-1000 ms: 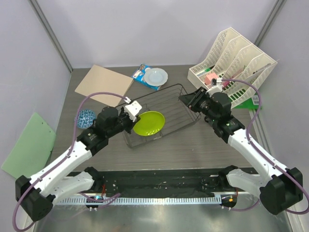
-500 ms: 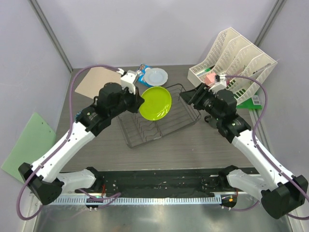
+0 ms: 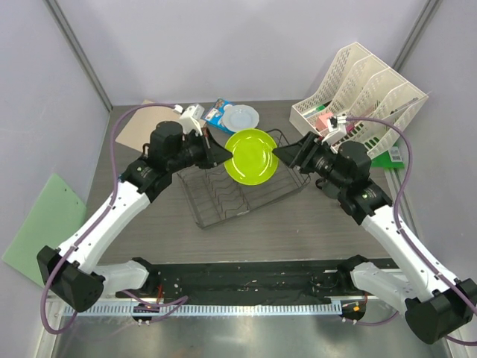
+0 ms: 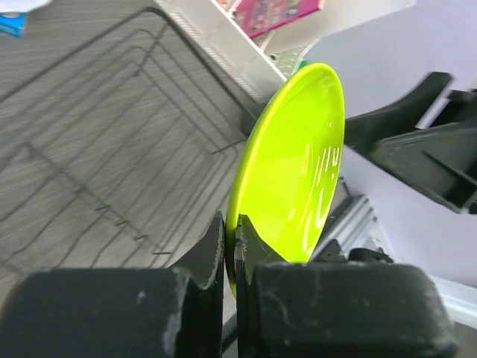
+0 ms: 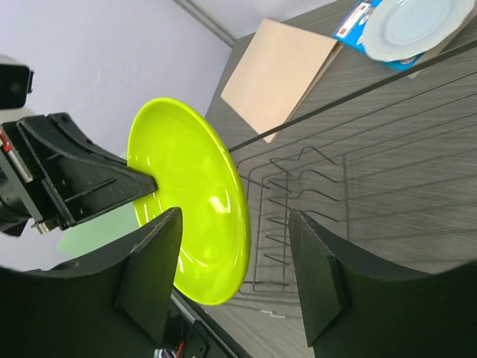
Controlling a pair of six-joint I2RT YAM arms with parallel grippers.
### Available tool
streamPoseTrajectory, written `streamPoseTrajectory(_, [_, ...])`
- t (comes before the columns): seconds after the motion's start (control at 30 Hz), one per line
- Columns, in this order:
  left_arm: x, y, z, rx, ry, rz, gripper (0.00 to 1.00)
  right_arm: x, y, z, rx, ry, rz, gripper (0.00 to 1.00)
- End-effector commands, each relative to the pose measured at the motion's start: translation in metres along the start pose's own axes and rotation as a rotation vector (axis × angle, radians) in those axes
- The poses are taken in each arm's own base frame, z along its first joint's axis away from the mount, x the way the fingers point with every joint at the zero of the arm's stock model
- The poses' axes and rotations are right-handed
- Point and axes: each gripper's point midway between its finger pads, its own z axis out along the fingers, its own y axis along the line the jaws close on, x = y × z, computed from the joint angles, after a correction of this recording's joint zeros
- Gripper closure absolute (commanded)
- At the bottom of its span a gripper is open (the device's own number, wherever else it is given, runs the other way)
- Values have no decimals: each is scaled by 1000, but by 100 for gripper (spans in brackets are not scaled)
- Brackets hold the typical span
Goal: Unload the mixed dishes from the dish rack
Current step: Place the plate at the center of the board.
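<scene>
My left gripper is shut on the rim of the lime-green plate and holds it up, on edge, above the dark wire dish rack. In the left wrist view the plate stands upright between my fingers. My right gripper is open, its jaws wide on either side of the plate's far rim, not touching. The rack shows only bare prongs. A white plate lies behind the rack on a blue packet. The bowl and cup are out of view; a grey mug shows partly beneath my right arm.
A white slotted file organiser stands at the back right. A brown board lies at the back left. A green clipboard leans at the left wall. The blue packet lies under the white plate.
My left gripper has lifted the green plate out of the rack and carried it up and right. My right gripper has opened wider at the plate's rim.
</scene>
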Motion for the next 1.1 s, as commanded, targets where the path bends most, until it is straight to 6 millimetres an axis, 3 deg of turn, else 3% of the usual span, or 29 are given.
streamPoseTrajectory(0.0, [-16,-41,-6,199,-45,-33,100,6,22,-2,-130,18,5,36])
streamPoseTrajectory(0.17, [-14,-43,-1,218,-30,-51,99,20,31,1,-218,76,34,37])
streamPoseTrajectory(0.23, [-15,-45,0,227,-35,-56,99,25,26,6,-210,98,47,39])
streamPoseTrajectory(0.3, [-15,-45,0,231,-33,-55,100,29,23,8,-209,107,51,54])
streamPoseTrajectory(0.33, [-15,-45,1,229,-33,-56,99,29,22,8,-210,105,55,69])
streamPoseTrajectory(0.47, [-15,-37,-1,185,-40,-24,99,25,20,10,-193,82,49,98])
streamPoseTrajectory(0.5, [-19,-30,-2,142,-65,-3,99,22,20,9,-184,74,42,99])
streamPoseTrajectory(0.53, [-24,-25,-6,101,-87,25,88,16,20,9,-168,50,31,99])
streamPoseTrajectory(0.57, [-34,-21,-18,55,-134,73,51,10,17,9,-145,28,-3,99])
streamPoseTrajectory(0.6, [-39,4,-24,-86,-171,78,35,4,15,7,-114,15,-16,99])
streamPoseTrajectory(0.67, [-50,18,-41,-186,-226,99,0,-12,6,9,-42,-52,-47,99])
streamPoseTrajectory(0.8, [-52,51,-71,-364,-284,82,0,-39,-13,29,91,-126,-7,99])
streamPoseTrajectory(0.97, [-24,65,-66,-371,-223,61,0,-67,-50,77,224,-171,48,99])
streamPoseTrajectory(1.0, [-19,65,-65,-364,-211,52,0,-74,-55,100,220,-169,55,99])
streamPoseTrajectory(1.07, [-8,69,-61,-359,-182,36,0,-91,-65,121,229,-184,60,99])
